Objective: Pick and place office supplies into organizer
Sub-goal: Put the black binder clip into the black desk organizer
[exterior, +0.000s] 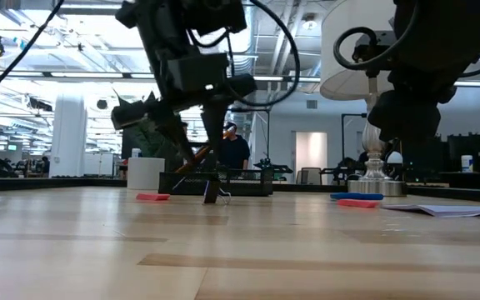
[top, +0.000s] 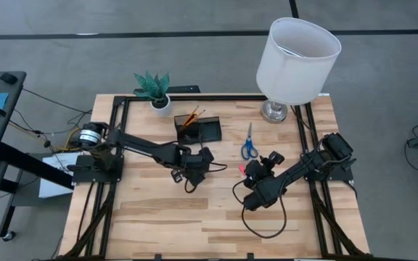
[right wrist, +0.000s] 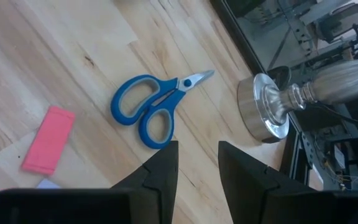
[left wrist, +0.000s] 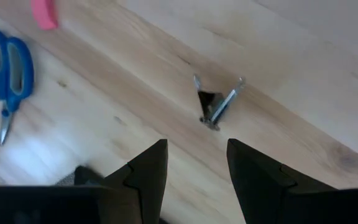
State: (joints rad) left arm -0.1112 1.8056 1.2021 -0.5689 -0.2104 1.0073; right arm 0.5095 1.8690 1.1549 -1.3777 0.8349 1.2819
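The small black clip lies on the wood with its wire handles up, just ahead of my open left gripper, which hovers over the table's middle. Neither finger touches it. The blue-handled scissors lie flat near the lamp, and the pink eraser lies beside them. My right gripper is open above these, right of centre. The black organizer stands behind the left gripper with two orange pencils leaning in its cup. The pen is hidden.
A white-shaded lamp on a metal base stands at the far right. A small plant in a white pot stands far left of the organizer. A pale sheet lies at the right. Bare wood fills the near half.
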